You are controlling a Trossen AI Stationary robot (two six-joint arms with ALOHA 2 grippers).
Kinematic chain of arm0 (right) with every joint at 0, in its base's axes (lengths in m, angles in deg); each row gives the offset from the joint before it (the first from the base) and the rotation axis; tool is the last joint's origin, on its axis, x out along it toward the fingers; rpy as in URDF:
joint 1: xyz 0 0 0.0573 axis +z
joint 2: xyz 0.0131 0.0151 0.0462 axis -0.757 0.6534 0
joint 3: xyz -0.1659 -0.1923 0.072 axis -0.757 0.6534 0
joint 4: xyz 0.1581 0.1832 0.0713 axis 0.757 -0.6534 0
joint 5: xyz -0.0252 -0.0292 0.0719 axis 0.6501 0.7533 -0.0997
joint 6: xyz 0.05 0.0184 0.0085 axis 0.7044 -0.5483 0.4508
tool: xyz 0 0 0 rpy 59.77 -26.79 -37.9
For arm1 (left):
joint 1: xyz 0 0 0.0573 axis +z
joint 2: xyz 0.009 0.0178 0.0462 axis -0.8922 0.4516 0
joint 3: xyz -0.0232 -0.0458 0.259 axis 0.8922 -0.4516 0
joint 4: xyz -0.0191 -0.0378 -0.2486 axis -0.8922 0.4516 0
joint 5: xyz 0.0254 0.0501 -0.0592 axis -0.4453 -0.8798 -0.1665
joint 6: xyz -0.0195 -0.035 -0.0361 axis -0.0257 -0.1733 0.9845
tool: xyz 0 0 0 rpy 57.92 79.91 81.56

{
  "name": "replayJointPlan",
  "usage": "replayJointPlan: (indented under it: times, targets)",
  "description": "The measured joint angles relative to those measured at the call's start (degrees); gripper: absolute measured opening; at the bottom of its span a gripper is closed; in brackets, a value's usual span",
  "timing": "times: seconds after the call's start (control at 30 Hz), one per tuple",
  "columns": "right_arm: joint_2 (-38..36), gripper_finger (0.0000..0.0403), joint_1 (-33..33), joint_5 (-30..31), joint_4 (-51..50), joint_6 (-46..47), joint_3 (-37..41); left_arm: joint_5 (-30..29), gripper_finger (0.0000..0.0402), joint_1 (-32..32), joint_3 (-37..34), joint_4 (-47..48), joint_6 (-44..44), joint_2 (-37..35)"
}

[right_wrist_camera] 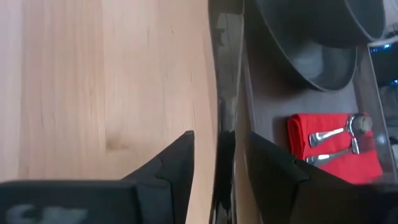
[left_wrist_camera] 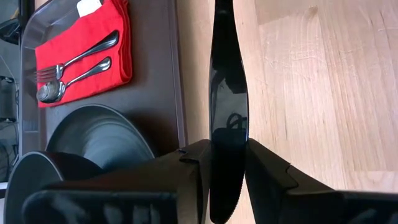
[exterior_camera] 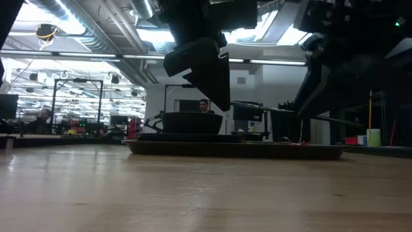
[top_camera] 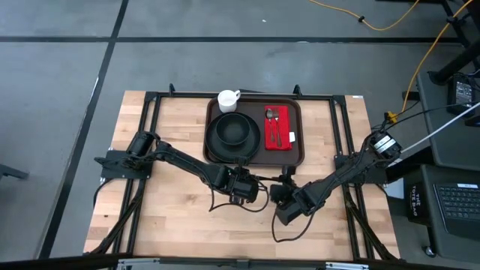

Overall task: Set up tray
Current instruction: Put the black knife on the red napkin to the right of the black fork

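- Pale wood worktop (top_camera: pixel 172 217) on a black frame; grey floor around, cables off to the R.
- Tray (top_camera: pixel 295 156) at far-centre of worktop, flat. Already carries round black plate (top_camera: pixel 216 152) w/ bowl (top_camera: pixel 234 131) on it, white cup (top_camera: pixel 227 100) at far-L corner, red napkin (top_camera: pixel 277 142) w/ fork and spoon.
- Left hand (left_wrist_camera: pixel 227 149) just off tray's near rim, above bare wood, pinched tight on long glossy black piece, prob. a knife (left_wrist_camera: pixel 228 74).
- Right hand (right_wrist_camera: pixel 221 140) close beside it, fingers parted and straddling same dark piece; pads not seen touching it.
- Handling, by judgement:
  - knife stiff, thin, light, slick finish, so likely to twist or slip if held at one narrow spot. Best taken at the thick handle end, grip square across.
  - tray stiff and broad, heavy-ish when loaded. If moved, needs hold at rim on both short sides, kept level.
- Edges/room: raised rim to clear before lowering anything in. Free strip on tray only betw. plate and napkin and along near rim. Plenty of bare wood near side and to both sides. Two hands nearly touching, so little room betw. them.
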State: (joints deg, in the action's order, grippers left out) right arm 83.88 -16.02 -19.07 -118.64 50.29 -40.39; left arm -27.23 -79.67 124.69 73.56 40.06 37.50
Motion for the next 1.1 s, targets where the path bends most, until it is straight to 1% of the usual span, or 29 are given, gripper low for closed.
replayJointPlan:
  times: [0.23,0.53,0.67,0.77,0.9,1.1]
  targets:
    - [-0.1,0.0143,-1.5,-0.7,2.4,-2.8,0.0,-0.1,0.0069,0.0,0.0,0.0,0.1,0.0]
    - [-0.1,0.0143,-5.1,-6.4,5.5,-3.3,0.0,-0.4,0.0069,0.0,0.0,0.0,0.1,0.0]
    - [-0.1,0.0143,-5.6,-6.7,6.5,-4.5,0.0,-0.4,0.0069,0.0,0.0,0.0,0.1,0.0]
    - [-0.1,0.0143,-5.6,-6.8,6.5,-4.3,0.0,-0.4,0.0069,0.0,0.0,0.0,0.0,0.0]
    - [-0.1,0.0143,-5.6,-8.4,6.8,-4.2,0.0,-0.3,0.0069,-0.1,0.0,0.0,0.0,0.0]
    - [-0.1,0.0141,-5.6,-8.5,7.0,-4.1,0.0,-0.3,0.0069,0.0,0.0,0.0,0.0,0.0]
